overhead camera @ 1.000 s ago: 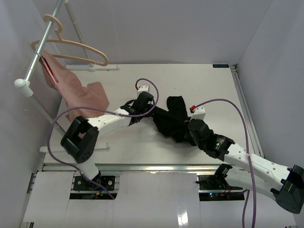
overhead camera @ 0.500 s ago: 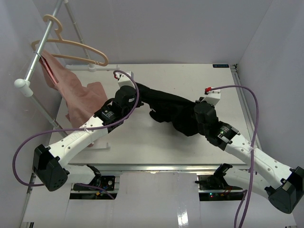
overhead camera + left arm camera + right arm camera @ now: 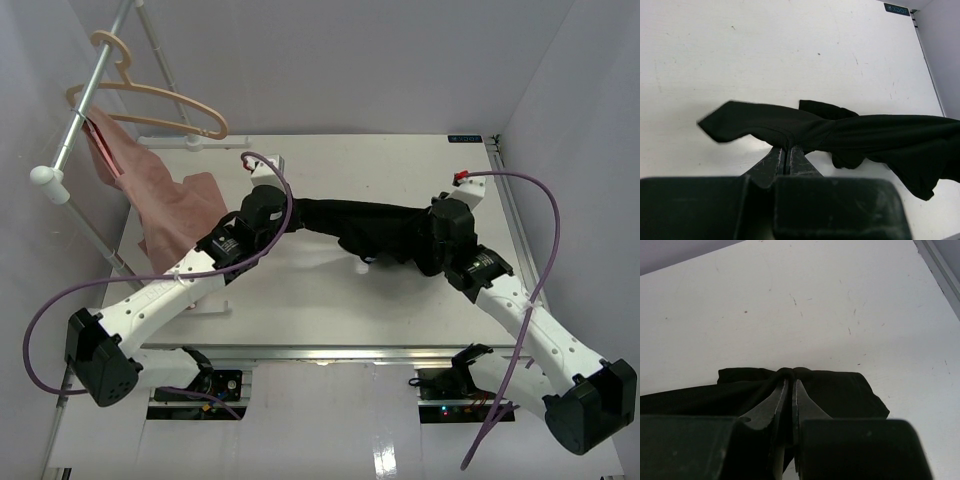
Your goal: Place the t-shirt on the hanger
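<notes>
A black t-shirt (image 3: 365,228) is pulled into a long band above the white table (image 3: 400,160), held between both grippers. My left gripper (image 3: 292,206) is shut on its left end; in the left wrist view the closed fingertips (image 3: 787,148) pinch the cloth (image 3: 865,136), and a pointed flap sticks out to the left. My right gripper (image 3: 428,226) is shut on the right end, its tips (image 3: 790,380) buried in a fold of the t-shirt (image 3: 840,390). The tan wooden hanger (image 3: 160,100) hangs bare from the rail at the far left, well away from both grippers.
A grey metal rail (image 3: 88,95) with a white knob end (image 3: 45,178) slants along the left wall. A pink cloth (image 3: 170,195) drapes from it onto the table beside my left arm. Purple cables (image 3: 545,210) loop off both wrists. White walls enclose the table.
Both grippers have swung apart and toward the back of the table. The t-shirt, bunched in the middle before, is now drawn out taut between them.
</notes>
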